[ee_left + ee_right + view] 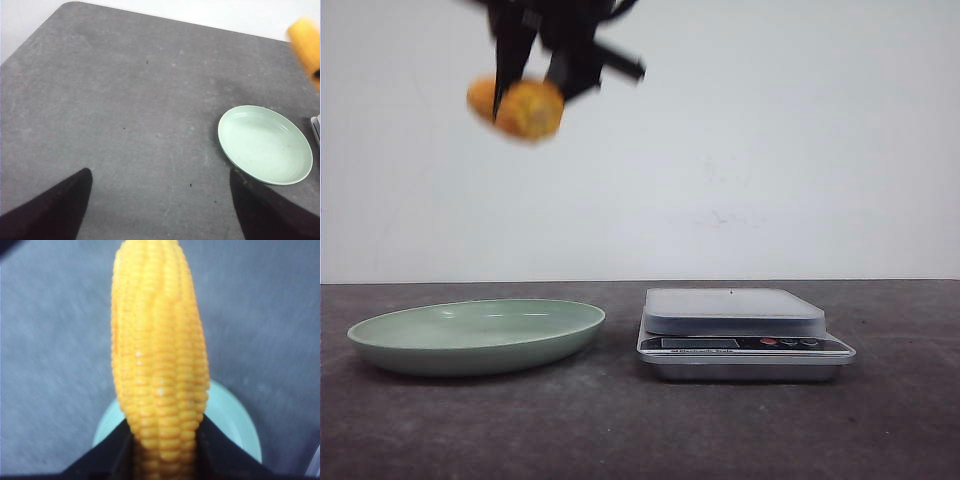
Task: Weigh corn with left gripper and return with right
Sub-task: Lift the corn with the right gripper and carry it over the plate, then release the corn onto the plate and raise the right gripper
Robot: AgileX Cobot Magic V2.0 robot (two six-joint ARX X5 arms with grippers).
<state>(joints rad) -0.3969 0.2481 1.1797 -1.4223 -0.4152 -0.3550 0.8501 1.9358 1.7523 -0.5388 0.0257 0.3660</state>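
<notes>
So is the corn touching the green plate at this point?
Apart. The front view shows the corn held high in the right claw, with open air between it and the green plate resting on the table.

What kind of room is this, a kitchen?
Probably a robot test bench, not a kitchen: a bare grey table against a blank white wall, with only a green plate, a scale and corn.
</notes>
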